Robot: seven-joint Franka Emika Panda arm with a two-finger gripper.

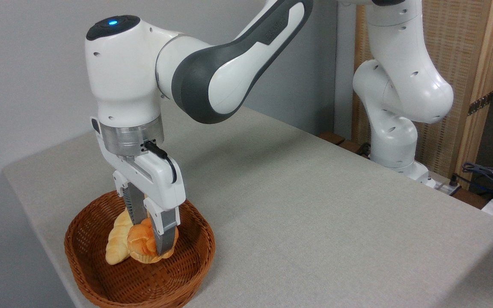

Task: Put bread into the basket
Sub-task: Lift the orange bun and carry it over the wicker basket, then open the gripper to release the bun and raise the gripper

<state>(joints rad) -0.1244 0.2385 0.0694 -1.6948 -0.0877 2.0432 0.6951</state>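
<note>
The bread (pixel 143 244), a small round orange-golden bun, is inside the basket (pixel 101 239), a shallow reddish-brown wicker bowl at the table's front left corner. My gripper (pixel 152 239) reaches straight down into the basket with its two fingers opening at the bun's sides. Whether the bun rests on the basket floor or hangs just above it cannot be told. A long pale-yellow twisted loaf (pixel 117 244) lies in the basket right behind and left of the bun, touching it.
The grey cloth-covered table (pixel 315 205) stretches right and back from the basket. Its left edge runs close beside the basket. The arm's base (pixel 396 145) stands at the table's far right, with cables (pixel 490 175) beyond it.
</note>
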